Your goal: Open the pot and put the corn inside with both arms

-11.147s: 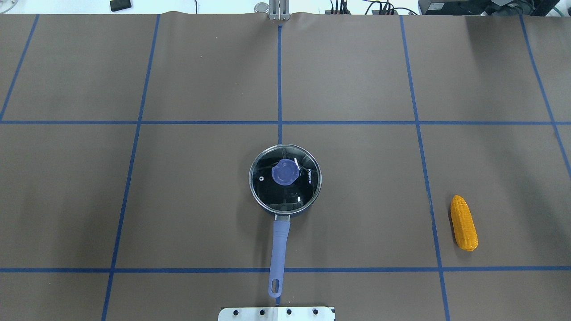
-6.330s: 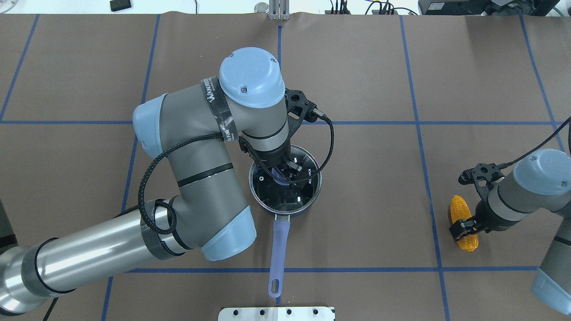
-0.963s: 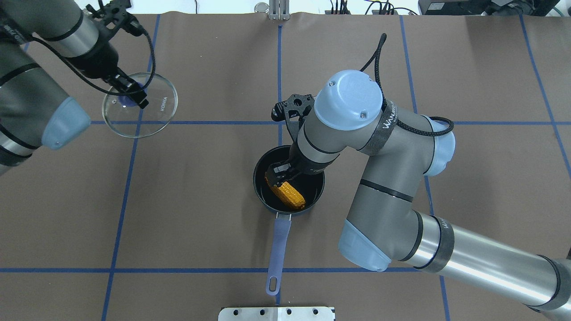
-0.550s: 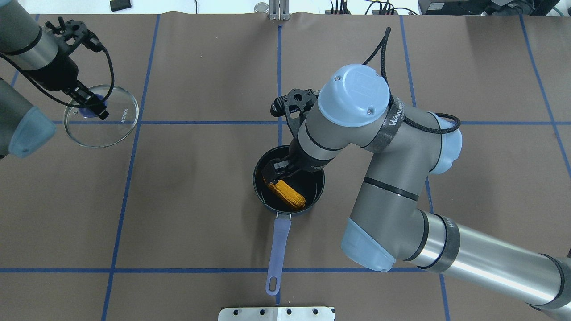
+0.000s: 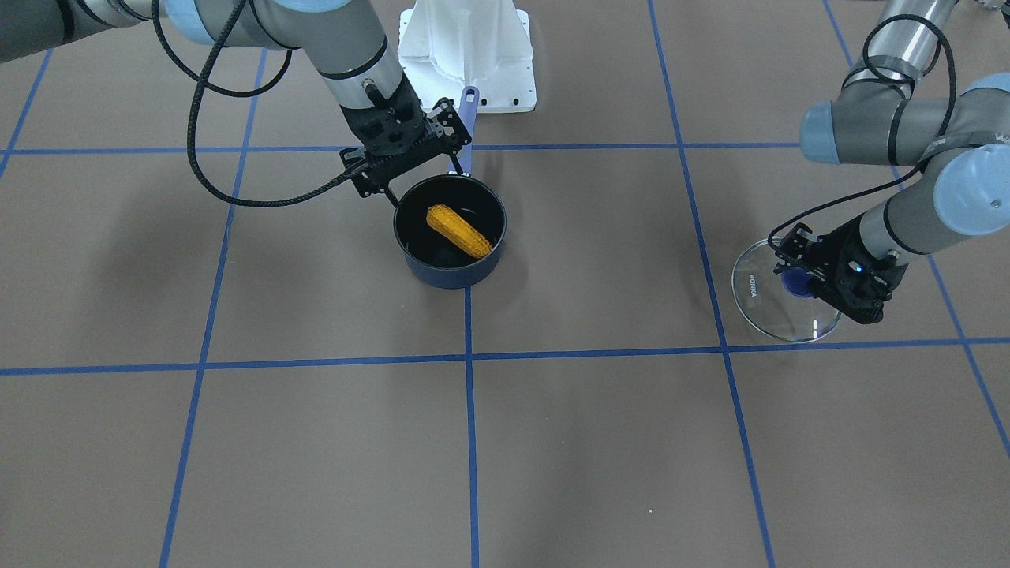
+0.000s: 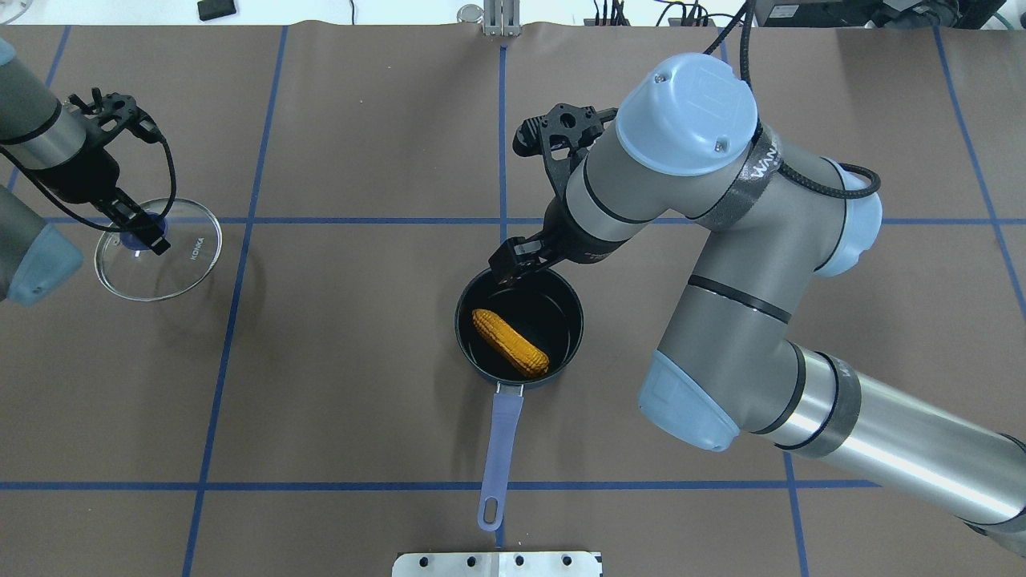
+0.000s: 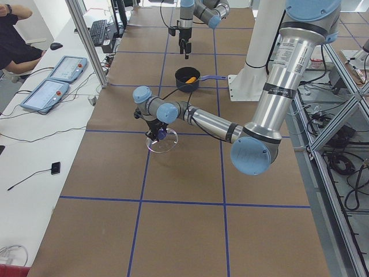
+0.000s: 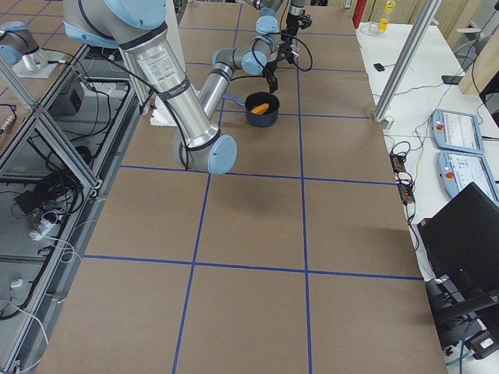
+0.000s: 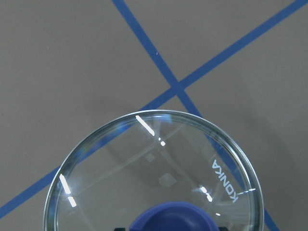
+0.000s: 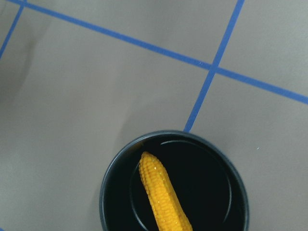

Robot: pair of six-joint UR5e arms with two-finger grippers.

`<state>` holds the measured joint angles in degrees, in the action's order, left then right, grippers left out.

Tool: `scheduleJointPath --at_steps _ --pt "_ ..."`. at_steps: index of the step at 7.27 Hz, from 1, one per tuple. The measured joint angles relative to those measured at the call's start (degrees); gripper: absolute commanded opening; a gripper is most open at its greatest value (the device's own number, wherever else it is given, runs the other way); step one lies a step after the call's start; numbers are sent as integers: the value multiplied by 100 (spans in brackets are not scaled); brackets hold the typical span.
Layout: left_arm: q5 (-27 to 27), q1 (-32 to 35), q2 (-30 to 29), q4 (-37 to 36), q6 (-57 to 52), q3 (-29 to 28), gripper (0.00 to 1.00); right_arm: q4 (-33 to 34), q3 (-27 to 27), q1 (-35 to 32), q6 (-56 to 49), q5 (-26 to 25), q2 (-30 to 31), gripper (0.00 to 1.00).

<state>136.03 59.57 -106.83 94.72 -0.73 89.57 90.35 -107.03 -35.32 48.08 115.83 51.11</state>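
The orange-yellow corn (image 6: 510,344) lies loose and slantwise inside the open dark pot (image 6: 577,328), and shows in the right wrist view (image 10: 163,195) and front view (image 5: 458,229). My right gripper (image 6: 517,260) is open and empty, above the pot's far rim. My left gripper (image 6: 143,238) is shut on the blue knob (image 9: 173,219) of the glass lid (image 6: 180,256) at the table's far left, low over the mat. The lid is clear of the table. The pot's blue handle (image 6: 501,449) points toward the robot base.
Blue tape lines grid the brown mat. The white base pedestal (image 5: 473,47) stands just behind the pot's handle. An operator (image 7: 11,34) and control tablets (image 7: 46,92) are beyond the far table edge.
My right gripper has let go of the corn and lifted out of the pot toward its far rim. My left gripper carried the lid further left and a little toward the robot.
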Motion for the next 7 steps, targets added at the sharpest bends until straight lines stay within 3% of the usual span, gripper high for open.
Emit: scheduleJointPath --at_steps 4,7 --pt "89 -66 14 123 -16 -232 61 0 6 -18 0 -17 51 100" --pt "91 -129 -11 153 -21 -292 98 0 25 -19 0 -25 84 100"
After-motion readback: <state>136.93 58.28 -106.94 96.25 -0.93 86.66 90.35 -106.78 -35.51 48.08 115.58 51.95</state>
